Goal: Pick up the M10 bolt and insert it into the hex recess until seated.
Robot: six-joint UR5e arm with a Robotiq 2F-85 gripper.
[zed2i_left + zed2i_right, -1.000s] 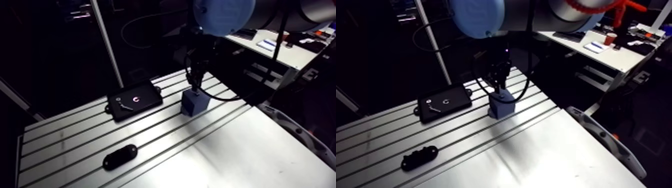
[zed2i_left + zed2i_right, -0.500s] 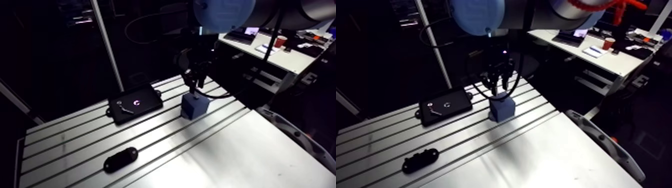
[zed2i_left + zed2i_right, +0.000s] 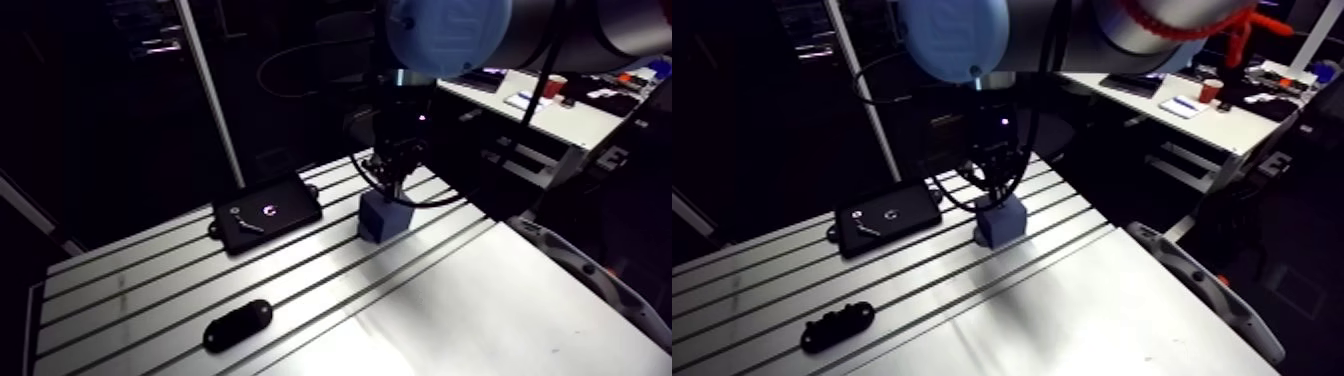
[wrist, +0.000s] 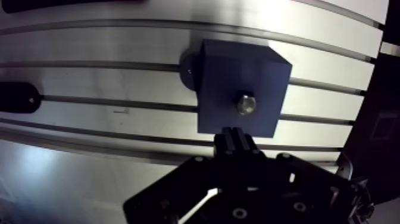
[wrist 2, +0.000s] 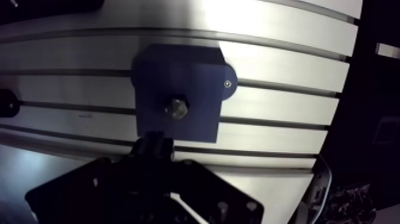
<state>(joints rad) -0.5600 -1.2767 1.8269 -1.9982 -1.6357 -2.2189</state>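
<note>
A blue block (image 4: pixel 238 71) is fixed on the slotted aluminium table (image 3: pixel 450 300). The silver M10 bolt (image 4: pixel 246 103) stands in the recess on the block's top face, only its round end showing. My gripper (image 4: pixel 237 138) hangs above the block's near edge, apart from the bolt, its two dark fingers pressed together with nothing between them. In the arm view the gripper (image 3: pixel 392 180) hovers just over the block (image 3: pixel 380 215).
A flat black plate (image 3: pixel 265 212) with small metal parts on it lies left of the block. A black oblong piece (image 3: pixel 238 325) sits nearer the table's front left. A screw tab (image 5: pixel 227 82) sticks out from the block's base.
Earlier the gripper was down on the block's top; then it lifted with fingers apart. Now it hovers lower with fingers together, and the bolt stays in the block.
</note>
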